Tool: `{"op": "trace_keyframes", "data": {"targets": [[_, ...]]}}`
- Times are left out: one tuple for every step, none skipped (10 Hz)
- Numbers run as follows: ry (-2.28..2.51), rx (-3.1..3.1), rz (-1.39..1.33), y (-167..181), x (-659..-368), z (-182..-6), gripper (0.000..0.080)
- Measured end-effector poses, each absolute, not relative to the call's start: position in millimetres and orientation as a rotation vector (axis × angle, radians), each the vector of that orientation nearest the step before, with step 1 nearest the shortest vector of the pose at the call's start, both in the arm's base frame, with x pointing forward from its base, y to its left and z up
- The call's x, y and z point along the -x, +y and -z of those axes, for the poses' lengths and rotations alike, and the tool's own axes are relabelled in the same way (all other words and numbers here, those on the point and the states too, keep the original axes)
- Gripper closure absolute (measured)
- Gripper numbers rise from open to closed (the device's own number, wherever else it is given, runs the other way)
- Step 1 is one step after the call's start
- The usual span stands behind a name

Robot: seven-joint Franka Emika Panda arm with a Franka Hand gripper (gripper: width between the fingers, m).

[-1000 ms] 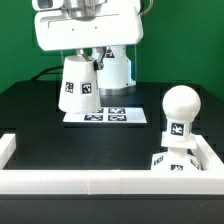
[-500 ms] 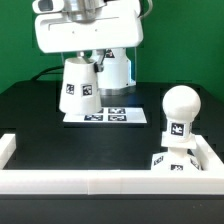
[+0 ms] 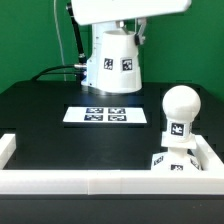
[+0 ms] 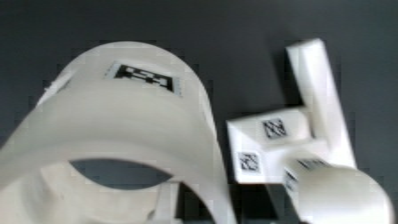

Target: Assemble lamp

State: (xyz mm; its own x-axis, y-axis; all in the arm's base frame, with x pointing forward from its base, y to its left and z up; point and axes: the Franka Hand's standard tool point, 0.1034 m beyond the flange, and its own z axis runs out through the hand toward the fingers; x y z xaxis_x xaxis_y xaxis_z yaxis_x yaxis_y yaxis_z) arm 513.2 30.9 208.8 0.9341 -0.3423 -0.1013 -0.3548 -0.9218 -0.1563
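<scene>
The cup-shaped white shade [image 3: 114, 62] with square tags hangs in the air above the far side of the black table, wide end down. My gripper [image 3: 116, 30] is shut on its narrow top; the fingers show at its edge, one inside and one outside. In the wrist view the shade [image 4: 125, 120] fills the near field, open rim toward the camera. The round-topped bulb [image 3: 180, 108] stands upright on the flat square base block [image 3: 172, 161] at the exterior view's right front. They also show in the wrist view, the bulb [image 4: 338, 195] and the base block [image 4: 270, 132] beside the shade.
The marker board [image 3: 105, 115] lies flat on the table under and in front of the shade. A white rail [image 3: 100, 183] runs along the front, with a short side wall [image 3: 212, 158] by the base block. A cable [image 3: 55, 72] lies at the back.
The gripper has risen and moved toward the exterior view's right with the shade, which now hangs higher and covers the pedestal behind. Bulb and base have not moved.
</scene>
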Motion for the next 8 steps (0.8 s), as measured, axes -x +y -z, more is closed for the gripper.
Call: {"op": "trace_keyframes", "data": {"targets": [[0.530, 2.922, -0.117, 27.5, -508.9, -203.7, 0.0752], [0.535, 2.921, -0.121, 26.5, -507.9, -202.6, 0.0752], [0.534, 2.921, -0.121, 26.8, -507.9, -202.5, 0.0752], [0.533, 2.922, -0.121, 27.1, -507.8, -202.4, 0.0752], [0.511, 2.923, -0.117, 32.8, -512.8, -207.4, 0.0752], [0.475, 2.924, -0.093, 46.1, -530.7, -218.8, 0.0752], [0.449, 2.925, -0.059, 56.9, -552.9, -228.0, 0.0752], [0.478, 2.921, -0.044, 63.8, -564.4, -231.2, 0.0752]]}}
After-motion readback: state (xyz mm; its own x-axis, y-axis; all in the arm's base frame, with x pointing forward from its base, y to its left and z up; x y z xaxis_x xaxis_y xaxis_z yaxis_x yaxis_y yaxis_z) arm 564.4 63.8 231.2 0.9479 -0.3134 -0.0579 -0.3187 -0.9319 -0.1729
